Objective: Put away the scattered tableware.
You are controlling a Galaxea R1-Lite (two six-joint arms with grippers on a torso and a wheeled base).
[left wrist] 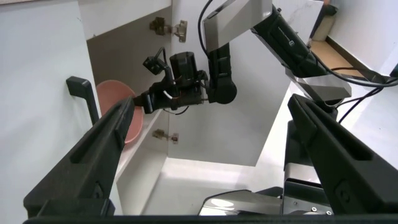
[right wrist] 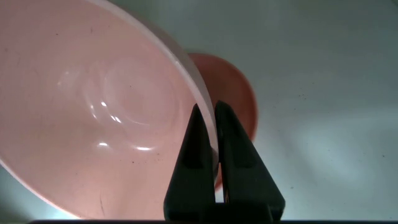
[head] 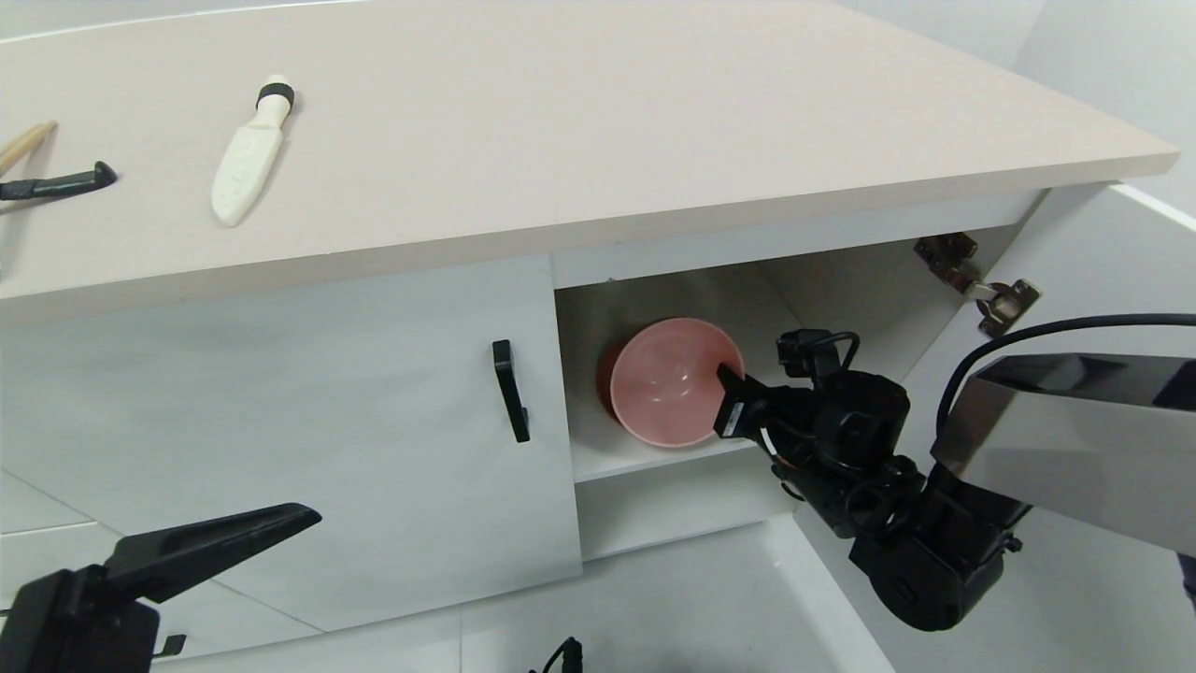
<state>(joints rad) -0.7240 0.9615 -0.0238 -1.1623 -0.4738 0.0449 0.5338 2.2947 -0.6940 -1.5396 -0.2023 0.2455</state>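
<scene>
So the left end effector [left wrist: 211, 106] hangs low out front, fingers wide apart, empty. The right end effector [head: 727, 379] is clamped on the rim of the pink bowl [head: 668, 379], tipped up inside the open cabinet [head: 635, 299], red bowl [right wrist: 233, 93] right behind. A cream knife [head: 248, 154] lies on the surface [head: 654, 112] above.

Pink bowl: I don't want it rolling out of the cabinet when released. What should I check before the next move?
1. Right gripper shut on pink bowl rim: ok.
2. Bowl inside cabinet opening, above shelf: ok.
3. Bowl level: not ok, tilted, mouth facing outward.
4. Bowl resting on shelf: cannot tell.
5. Gap to red bowl behind: cannot tell.
6. Cabinet door open: ok.
</scene>
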